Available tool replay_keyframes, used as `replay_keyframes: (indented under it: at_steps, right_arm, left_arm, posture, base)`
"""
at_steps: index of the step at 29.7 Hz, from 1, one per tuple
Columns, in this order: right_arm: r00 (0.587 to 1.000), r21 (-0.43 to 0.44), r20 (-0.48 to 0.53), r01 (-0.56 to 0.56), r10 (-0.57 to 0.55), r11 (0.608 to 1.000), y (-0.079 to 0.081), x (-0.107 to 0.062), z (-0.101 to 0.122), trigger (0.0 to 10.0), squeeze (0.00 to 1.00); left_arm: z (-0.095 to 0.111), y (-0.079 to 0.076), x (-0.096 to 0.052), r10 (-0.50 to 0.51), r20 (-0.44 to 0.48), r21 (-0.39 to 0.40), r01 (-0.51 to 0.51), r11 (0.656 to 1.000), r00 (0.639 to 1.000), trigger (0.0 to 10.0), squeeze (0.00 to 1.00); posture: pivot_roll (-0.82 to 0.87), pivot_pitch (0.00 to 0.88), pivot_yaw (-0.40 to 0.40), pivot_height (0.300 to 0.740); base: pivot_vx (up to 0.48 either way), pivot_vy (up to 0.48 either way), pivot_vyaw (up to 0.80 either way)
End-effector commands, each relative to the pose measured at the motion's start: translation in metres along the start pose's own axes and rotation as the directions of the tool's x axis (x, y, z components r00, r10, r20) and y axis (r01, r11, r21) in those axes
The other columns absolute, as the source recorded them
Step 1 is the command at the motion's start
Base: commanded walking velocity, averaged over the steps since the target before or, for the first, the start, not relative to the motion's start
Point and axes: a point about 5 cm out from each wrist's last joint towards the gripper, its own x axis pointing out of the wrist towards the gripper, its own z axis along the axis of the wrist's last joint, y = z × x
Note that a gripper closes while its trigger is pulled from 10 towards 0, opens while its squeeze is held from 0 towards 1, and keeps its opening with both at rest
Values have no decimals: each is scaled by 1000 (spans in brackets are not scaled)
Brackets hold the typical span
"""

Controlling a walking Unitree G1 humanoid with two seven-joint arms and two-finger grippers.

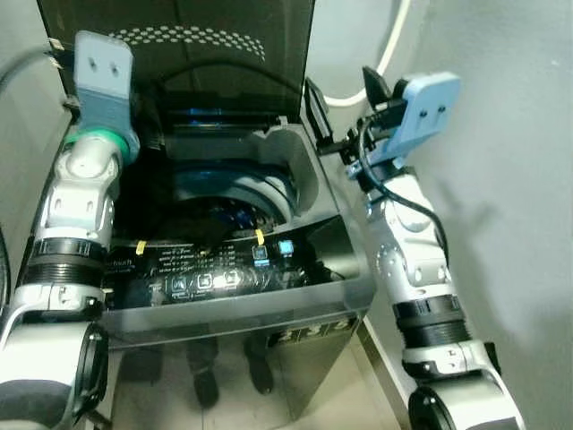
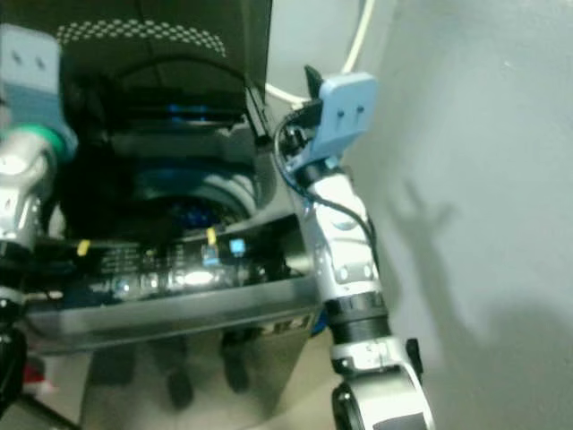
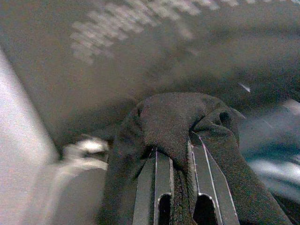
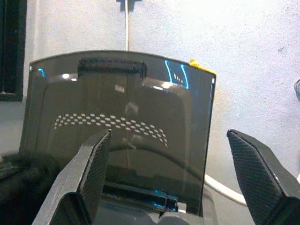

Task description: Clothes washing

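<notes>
The small print on the washing machine's panel can't be read. A dark cloth is clamped by the left gripper at lower centre — the right gripper is spread wide, empty, facing the raised lid.

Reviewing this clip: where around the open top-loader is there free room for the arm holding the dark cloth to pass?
Free: the round drum opening, bordered by the upright dark glass lid behind and the glossy control panel in front. Crowded: the left rim, where the left gripper clamps the dark cloth, and the right rear corner, where the open right gripper sits beside the grey wall.
</notes>
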Motion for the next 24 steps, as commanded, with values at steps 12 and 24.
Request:
replay_keyframes:
  at_steps: [12, 24]
  right_arm:
    - [989, -18, -121, -94, 91, 995, -16, -29, -18, 10000, 0]
    - [797, 133, -229, -543, 559, 829, -33, -48, 18, 10000, 0]
  left_arm:
    - [27, -40, -20, -373, 116, -105, 384, 917, 921, 10000, 1000]
    - [37, -46, -75, -448, 180, 59, 445, 893, 876, 10000, 0]
  posture:
    - [79, 106, -19, 740]
    - [97, 86, -36, 740]
  base:
    - [0, 0, 0]
    - [0, 0, 0]
